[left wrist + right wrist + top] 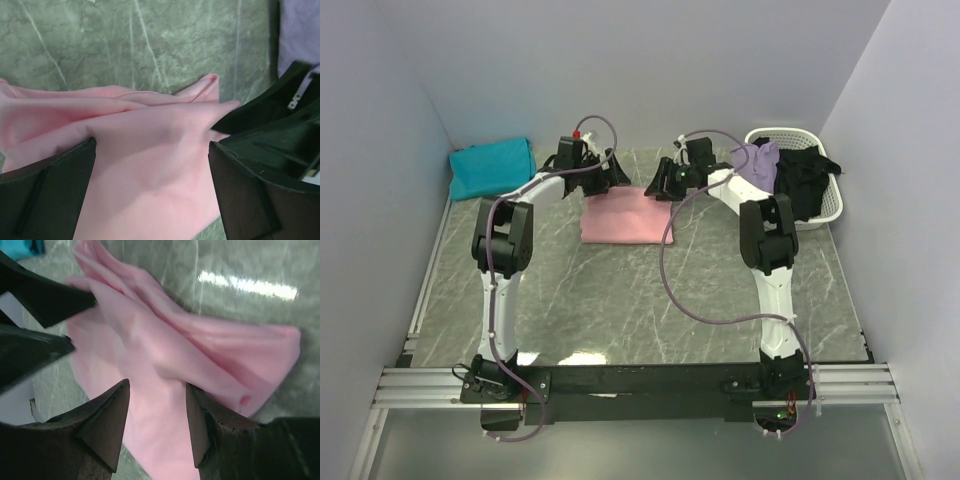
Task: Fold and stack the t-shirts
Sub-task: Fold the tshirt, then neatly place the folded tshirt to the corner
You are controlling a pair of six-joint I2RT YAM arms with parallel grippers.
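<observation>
A light pink t-shirt [619,216] lies folded flat on the table's far middle. My left gripper [613,176] hangs over its back left edge, jaws wide open, with pink cloth [150,150] spread beneath and between the fingers [50,195]. My right gripper [660,184] hovers over the back right edge, open, its fingertips [120,410] straddling the pink cloth [165,365] without pinching it. A teal t-shirt [492,167] sits folded at the back left. Lavender [758,160] and black [806,183] t-shirts lie crumpled in the basket.
A white laundry basket [830,205] stands at the back right against the wall. The two grippers are close together over the pink shirt; the left one's fingers [45,300] show in the right wrist view. Walls enclose the marbled green table [640,300].
</observation>
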